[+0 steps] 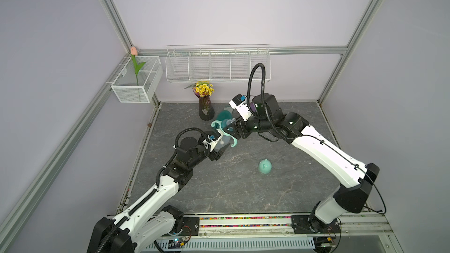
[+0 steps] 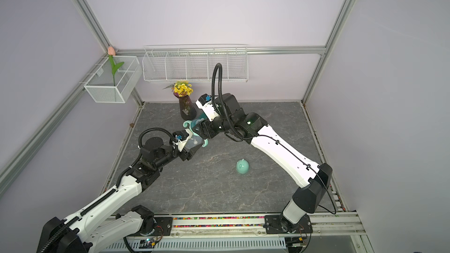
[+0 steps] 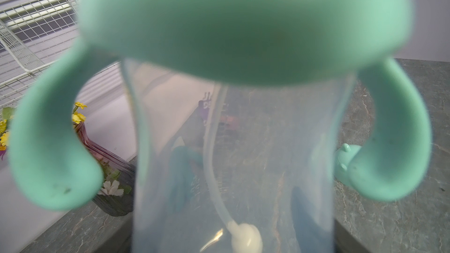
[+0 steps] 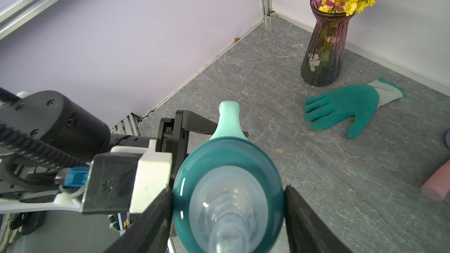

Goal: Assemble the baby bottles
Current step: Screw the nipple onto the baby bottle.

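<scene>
The bottle [image 1: 222, 142] is held off the table [image 1: 243, 191] between the two arms, toward the back and just in front of the vase [image 1: 205, 109]. It leans over, its base toward the left arm and its top toward the right arm.

The left claw [image 1: 221, 148] is closed on the lower part of the bottle. In the left wrist view the frosted body fills the frame, and the claw's fingers show as dark shapes at the bottom edge, on either side of it. The straw [image 3: 211, 166] hangs inside the body, ending in a white lump near the base.

The mint ring [image 3: 243, 27] sits on the neck, with a curved handle hanging down on each side of the body. In both top views one handle points toward the vase and the other toward the front of the table.

The teal collar [image 4: 229, 152] sits on top of the ring, with a clear teat rising from its middle. The right claw [image 4: 229, 198] has a finger on each side of the collar. One finger [image 4: 158, 210] presses against the collar's side, and the other meets the rim with no gap that I can make out.

The cap [image 1: 265, 166] lies alone on the table, well apart from the bottle and nearer the front, with its nub pointing toward the back. A teal glove [image 4: 341, 110] lies flat beside the vase.
</scene>
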